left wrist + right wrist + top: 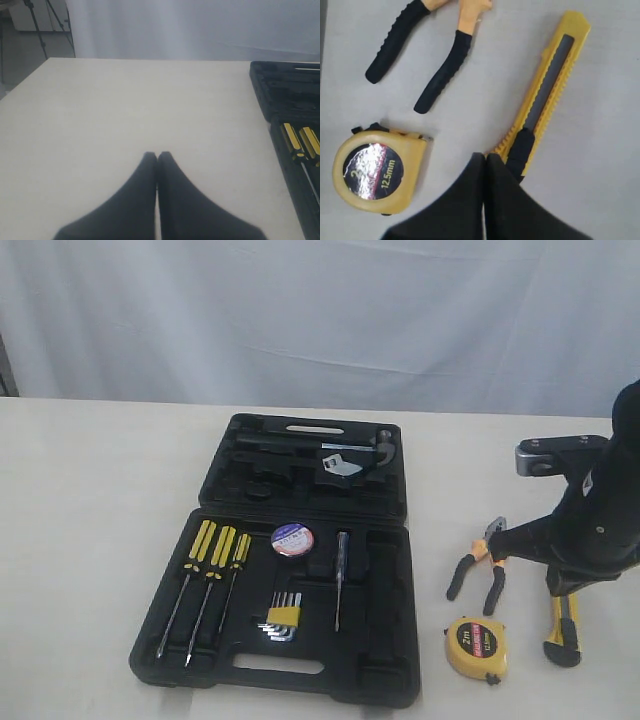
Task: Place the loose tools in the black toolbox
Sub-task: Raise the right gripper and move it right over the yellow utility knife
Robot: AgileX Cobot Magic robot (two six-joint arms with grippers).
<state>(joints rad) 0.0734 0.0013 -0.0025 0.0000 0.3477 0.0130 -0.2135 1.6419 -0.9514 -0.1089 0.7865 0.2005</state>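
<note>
The black toolbox [385, 650] lies open in the middle of the table, and its edge [285, 85] shows in the left wrist view. The black tape roll [292, 538] with its whitish label sits in a recess of the near half. To the right of the box, on the table, lie the orange-and-black pliers [480, 565] [442, 70], the round yellow tape measure [474, 648] [375, 172] and the yellow-and-black utility knife [563, 630] [547, 90]. My right gripper [485, 156] is shut and empty, just above the knife's black slider end. My left gripper [157, 155] is shut and empty over bare table, left of the box.
Three yellow-handled screwdrivers [212, 545] [292, 140], a hex key set [282, 618] and a small tester screwdriver [341, 575] sit in the near half. A hammer and wrench [345, 460] rest in the far half. The right arm [590, 520] covers part of the knife. A white curtain hangs behind.
</note>
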